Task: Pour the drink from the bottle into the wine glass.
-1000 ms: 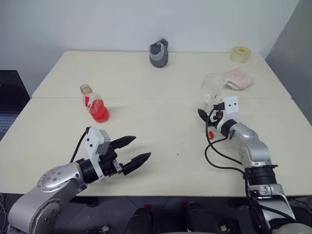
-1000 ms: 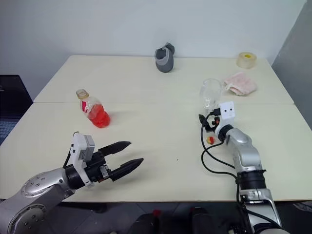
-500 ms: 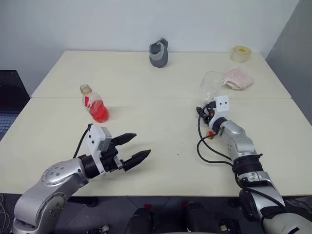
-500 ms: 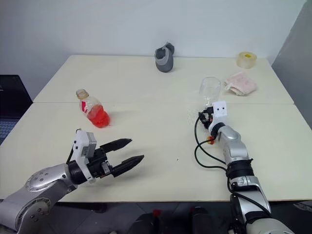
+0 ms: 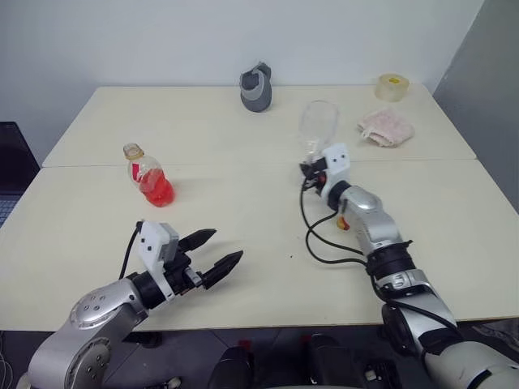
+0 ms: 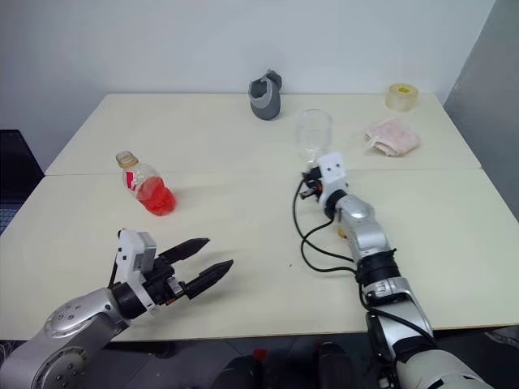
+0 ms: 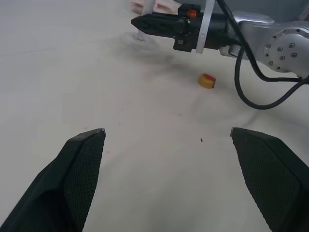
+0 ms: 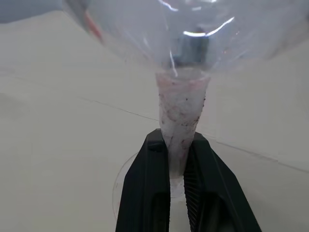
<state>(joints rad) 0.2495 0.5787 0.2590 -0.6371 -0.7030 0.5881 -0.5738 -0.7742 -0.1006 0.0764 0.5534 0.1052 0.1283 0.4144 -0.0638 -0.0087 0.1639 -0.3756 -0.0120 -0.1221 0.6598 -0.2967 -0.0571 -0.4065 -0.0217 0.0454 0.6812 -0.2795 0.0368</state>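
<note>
On the cream table, from the left side to the right:

Bottle: the bottle (image 5: 147, 173) stands upright near the left edge, its cap off, the red drink (image 5: 156, 190) filling roughly its lower half.

Left claw: the left gripper (image 5: 212, 253) hovers low over the table in front of the bottle and well apart from it, fingers spread wide, holding nothing.

Cap: a small yellow cap (image 7: 207, 80) lies on the table beside the right arm's cable (presumably the bottle's own).

Wine glass: the wine glass (image 5: 316, 130) is near the table's middle, upright or close to it, empty.

Right claw: the right gripper (image 8: 176, 180) is clamped on the glass's stem, low down and just above the foot (image 8: 126, 175); the wrist view shows both fingers pressed flat against it.

Step in hand: moving the glass toward the table's middle, I'd say, ahead of fetching the bottle.

Doing it well: keep the stem vertical and the foot level; a grip this low leaves the tall bowl free to tip. The left claw should take the bottle round its body, squarely, without squeezing hard, since the open mouth would spill.

Further back: a grey tape dispenser (image 5: 255, 87), a pink cloth (image 5: 386, 128) and a roll of tape (image 5: 392, 87).
</note>
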